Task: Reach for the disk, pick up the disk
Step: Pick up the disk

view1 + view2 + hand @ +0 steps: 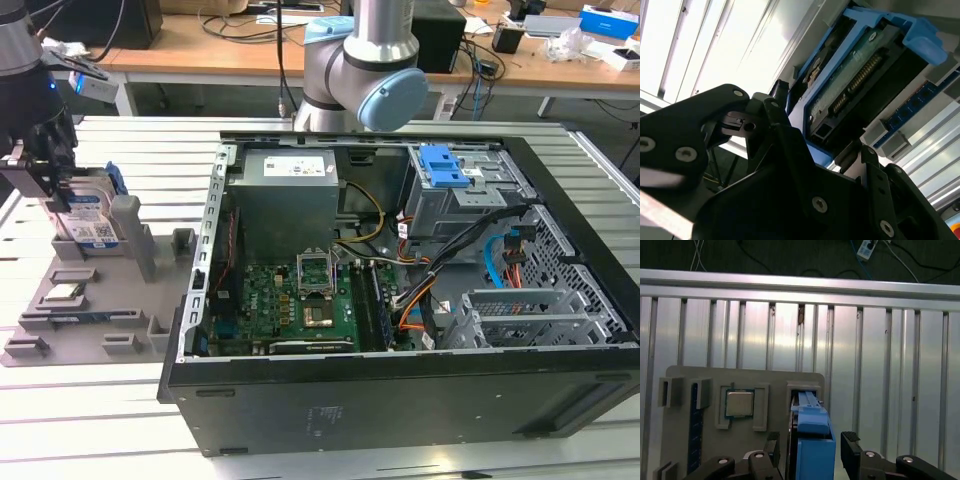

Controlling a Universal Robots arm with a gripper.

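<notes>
End effector (810,441) open, fingers (851,440) straddling the upright disk (88,215) in the grey fixture (150,310), 9 o'clock in the exterior view. Label (93,233) white-and-blue, print unreadable.

Silver arm (385,25), pale-blue joint caps (393,98), black screw-studded end effector (50,185)

Grey plastic fixture tray (130,320) lies on slatted aluminium table (100,420), at the exterior view's left of open black computer case (400,405). Silver blue-bracketed disk (88,222) stands edgewise in the tray's far slot, between the spread fingers of the black gripper (811,437).
</notes>
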